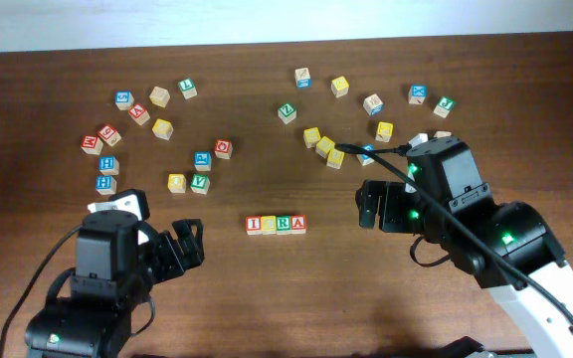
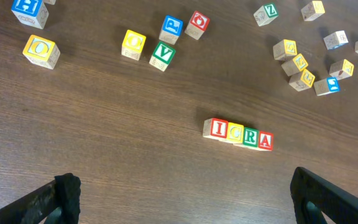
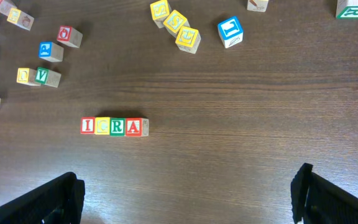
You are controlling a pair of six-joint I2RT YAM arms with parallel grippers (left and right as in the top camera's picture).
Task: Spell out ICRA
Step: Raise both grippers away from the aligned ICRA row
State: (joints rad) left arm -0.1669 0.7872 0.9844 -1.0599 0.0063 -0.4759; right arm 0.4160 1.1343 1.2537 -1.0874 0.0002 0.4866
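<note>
Blocks lie scattered over a dark wooden table [image 1: 286,298]. Near its middle a row of four blocks [image 1: 276,225] sits flat, side touching side, reading I, C, R, A from left to right in the overhead view. The I and the A have red faces, the C is yellow and the R is green. The row stands apart from every other block, with bare wood all round it.

The left gripper [image 1: 195,245] hangs to the left of the row, well clear of it, with its fingers spread wide and only table between them. In the left wrist view its fingers [image 2: 67,194] show as two dark tips at the bottom corners. The row lies ahead of them, a little right of centre and slightly slanted.

The right gripper [image 1: 364,206] is on the other side of the row, also clear of it, with its fingers apart around bare wood. Its wrist view shows the fingertips [image 3: 308,186] low in the frame, with the row ahead and to the left.

The loose blocks fall into two groups along the far half of the table. Up and left of the row, a yellow block [image 1: 176,183] and a green V block [image 1: 199,184] sit side by side, with a blue block [image 1: 203,160] and a red block [image 1: 223,148] just beyond them. On the right, three yellow blocks [image 1: 324,147] form a short slanting line close to the right arm.
</note>
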